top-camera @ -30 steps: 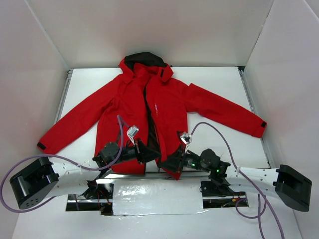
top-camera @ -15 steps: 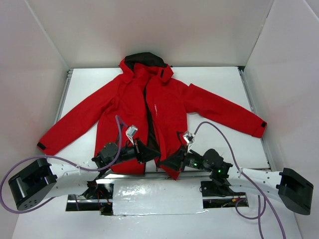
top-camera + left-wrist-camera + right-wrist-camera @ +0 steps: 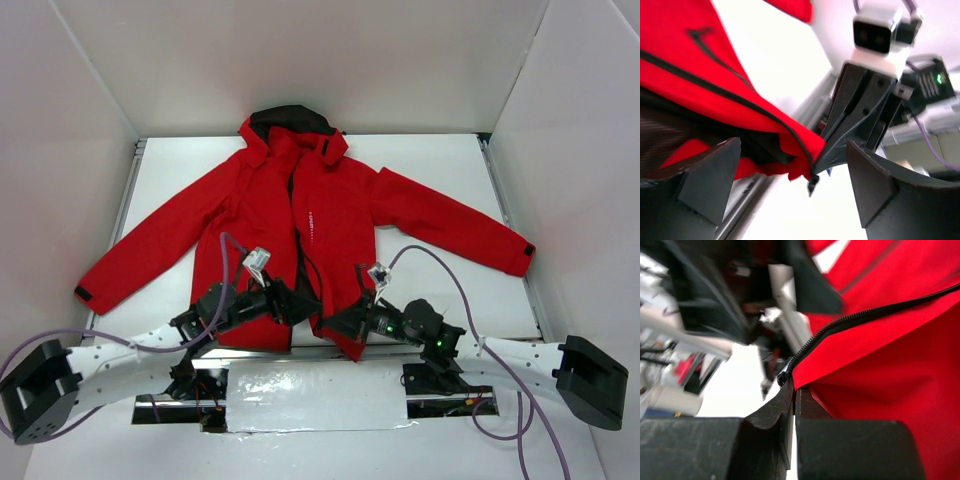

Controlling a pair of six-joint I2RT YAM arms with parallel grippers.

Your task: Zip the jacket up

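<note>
The red jacket (image 3: 340, 215) lies spread flat on the white table, hood at the far end and front zipper undone. My right gripper (image 3: 335, 325) is at the bottom hem of the right front panel. In the right wrist view it (image 3: 794, 400) is shut on the hem corner of the jacket (image 3: 880, 355), just under the lower end of the zipper teeth (image 3: 840, 325). My left gripper (image 3: 298, 303) faces it at the hem and stands open (image 3: 792, 187). The red corner with its dangling black zipper end (image 3: 812, 184) hangs between the open fingers, touching neither.
A metal rail (image 3: 300, 352) runs along the table's near edge under the hem. A shiny sheet (image 3: 315, 395) lies between the arm bases. Purple cables (image 3: 440, 270) loop above both wrists. White walls enclose the table on three sides.
My left gripper has gone from shut to wide open and shifted slightly forward. The right gripper has closed on the hem corner.
</note>
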